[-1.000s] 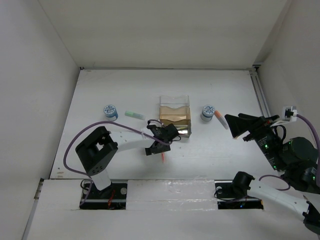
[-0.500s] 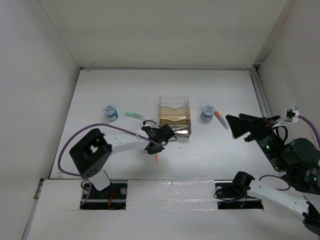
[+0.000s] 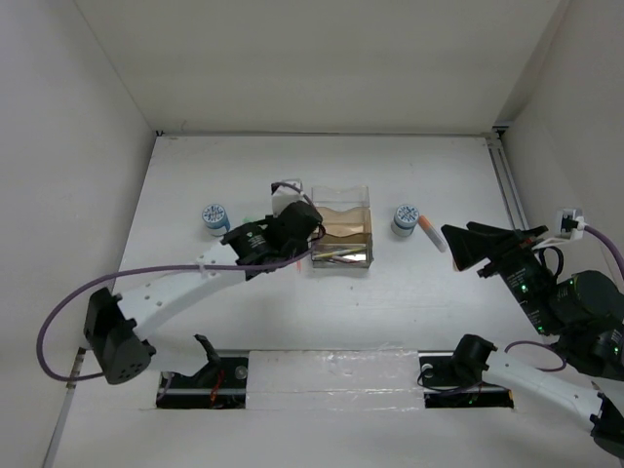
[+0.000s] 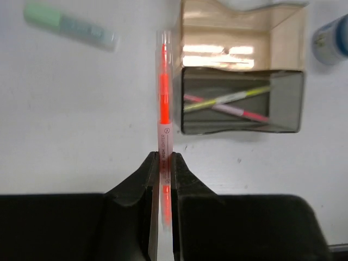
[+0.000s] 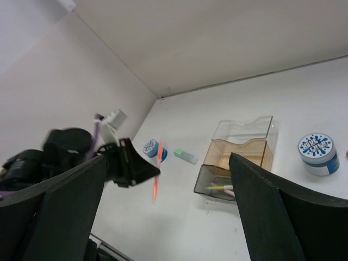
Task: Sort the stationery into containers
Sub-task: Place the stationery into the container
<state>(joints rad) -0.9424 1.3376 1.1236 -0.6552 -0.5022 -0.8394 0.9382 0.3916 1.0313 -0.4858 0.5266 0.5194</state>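
Two fingers of the left claw (image 4: pixel 165 163) are closed on the orange pen (image 4: pixel 163 92) around its middle, just left of the organizer (image 4: pixel 223 35). Its long axis runs near to far along that left wall, one free tip pointing far. Released here it would likely land outside; swung right too low, a free end could catch the wall and twist loose.

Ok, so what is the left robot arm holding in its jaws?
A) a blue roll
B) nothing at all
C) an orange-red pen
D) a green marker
C: in the left wrist view, the left arm's jaws are closed on a thin orange-red pen, while the green marker lies loose on the table.
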